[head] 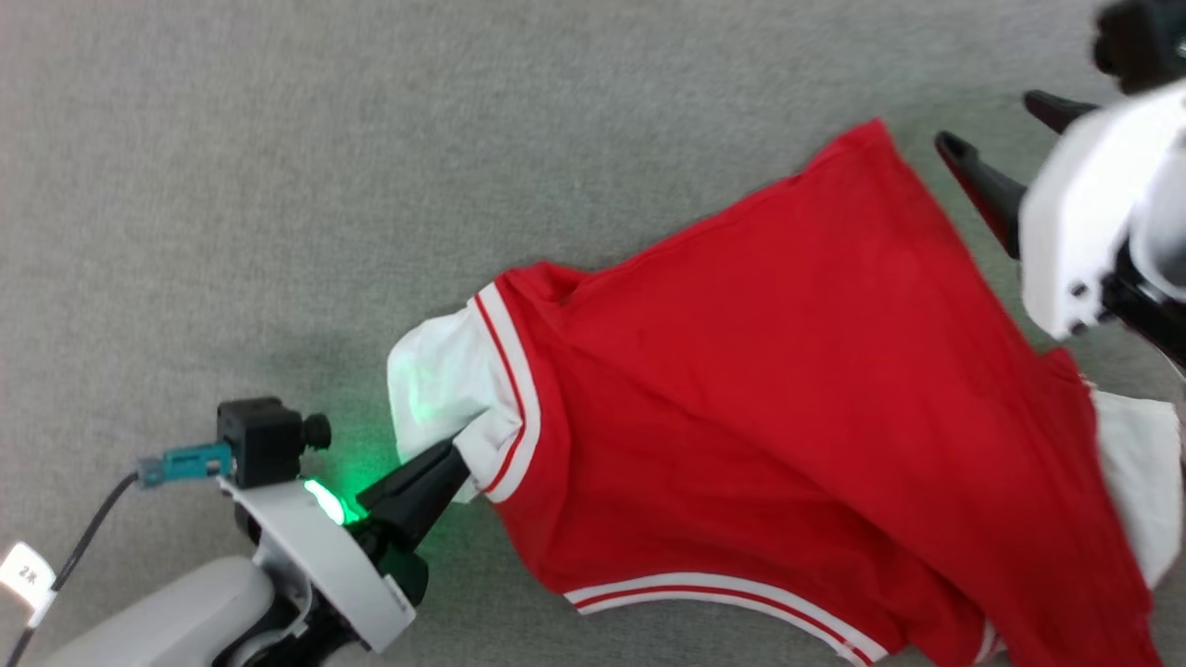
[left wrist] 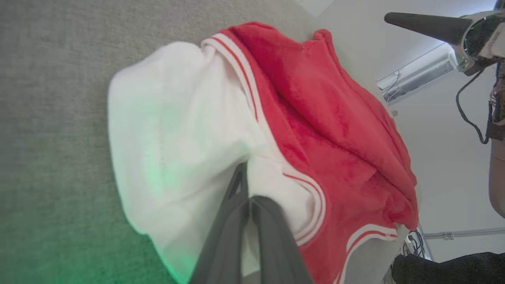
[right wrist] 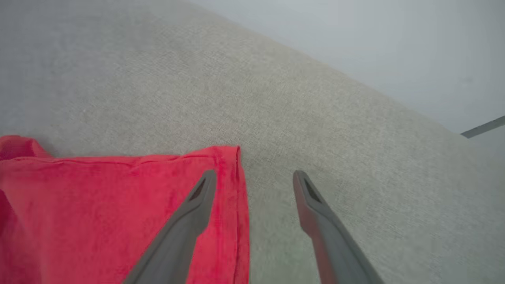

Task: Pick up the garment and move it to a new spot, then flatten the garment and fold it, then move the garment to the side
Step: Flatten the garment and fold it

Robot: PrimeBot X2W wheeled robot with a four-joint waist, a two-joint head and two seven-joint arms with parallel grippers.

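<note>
Cloth of a plain grey weave covers the surface (head: pixel 278 185) on which everything lies, and nothing else rests on it near the garment (head: pixel 788 398). The garment is spread slantwise from the middle of the head view to its lower right. One red corner points to the upper right, the striped hem (head: pixel 723 593) runs along the bottom, and a second white sleeve (head: pixel 1140 463) lies at the right edge. Nothing lies on top of the red cloth.

On the left wrist sit a small black camera (head: pixel 264 440) with a teal connector (head: pixel 185 460), a dark cable (head: pixel 88 537) carrying a white tag (head: pixel 26 576), and a green light (head: pixel 324 500) that tints the cloth beside it. The left wrist view also shows a pale wall (left wrist: pixel 434 157) beyond the surface's edge.

The left gripper (head: pixel 456 461) has its fingers drawn together on the near white sleeve (head: pixel 435 389), just beside the striped seam. In its own view the gripper (left wrist: pixel 246 197) pinches a fold of that sleeve (left wrist: pixel 169 130), which bunches around the fingers.

The right gripper (head: pixel 990 120) is spread wide beside the garment's upper corner. In the right wrist view the gripper (right wrist: pixel 254 175) has one finger over the red corner (right wrist: pixel 225 157) and the other over bare grey. Whether that finger touches the cloth I cannot tell.
</note>
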